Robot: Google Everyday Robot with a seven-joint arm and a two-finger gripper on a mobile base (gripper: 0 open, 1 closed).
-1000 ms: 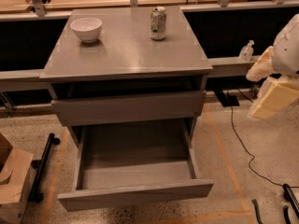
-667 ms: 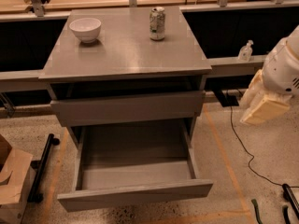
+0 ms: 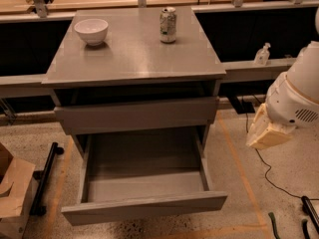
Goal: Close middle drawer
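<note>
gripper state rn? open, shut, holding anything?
Gripper: shut, nothing visible in it; it hangs to the right of the grey cabinet, apart from it.

I had the arm (image 3: 298,91) at the right edge, bent downward, gripper (image 3: 264,132) hanging low at its tip.

The tool (image 3: 264,133) sits lower and further left than a second ago, and is now near the right side of the cabinet (image 3: 134,59).
</note>
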